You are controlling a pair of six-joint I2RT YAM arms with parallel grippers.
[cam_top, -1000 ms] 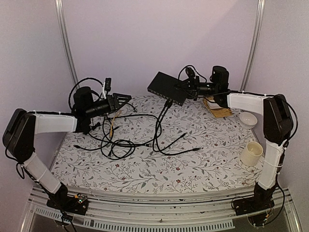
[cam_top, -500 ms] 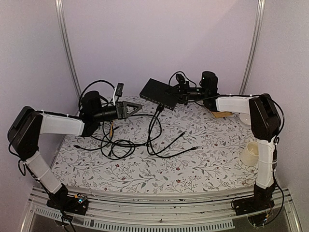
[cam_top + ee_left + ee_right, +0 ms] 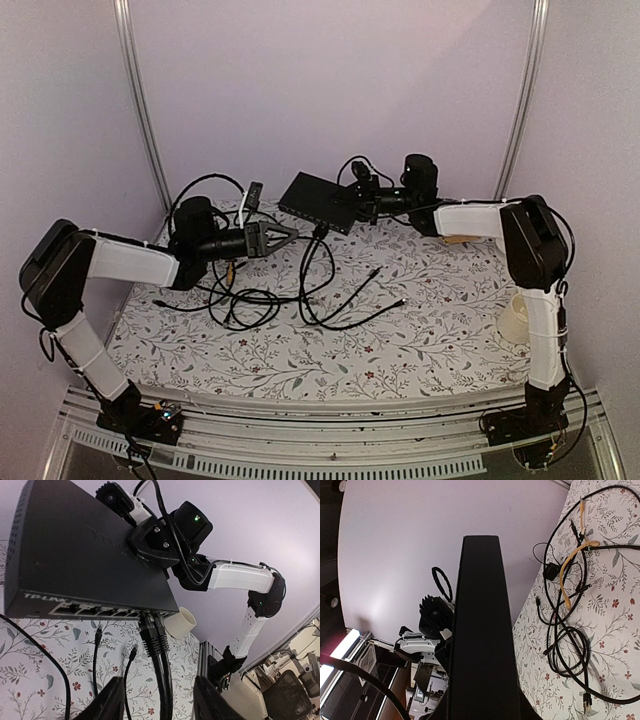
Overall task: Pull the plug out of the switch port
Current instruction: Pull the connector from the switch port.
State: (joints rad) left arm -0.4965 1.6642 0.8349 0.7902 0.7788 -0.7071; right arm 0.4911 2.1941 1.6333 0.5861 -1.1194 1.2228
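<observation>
Top external: your right gripper [image 3: 357, 201], clamped on the flat black rectangular switch [image 3: 312, 197], swung it leftward; left gripper [image 3: 284, 238], fingers apart, seemingly nears black plugs [image 3: 153, 637].

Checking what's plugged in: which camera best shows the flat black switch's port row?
Left wrist: the port row faces it, two black plugs seated at one end. Top external shows the flat black switch small, ports unreadable; right wrist shows only its casing.
</observation>
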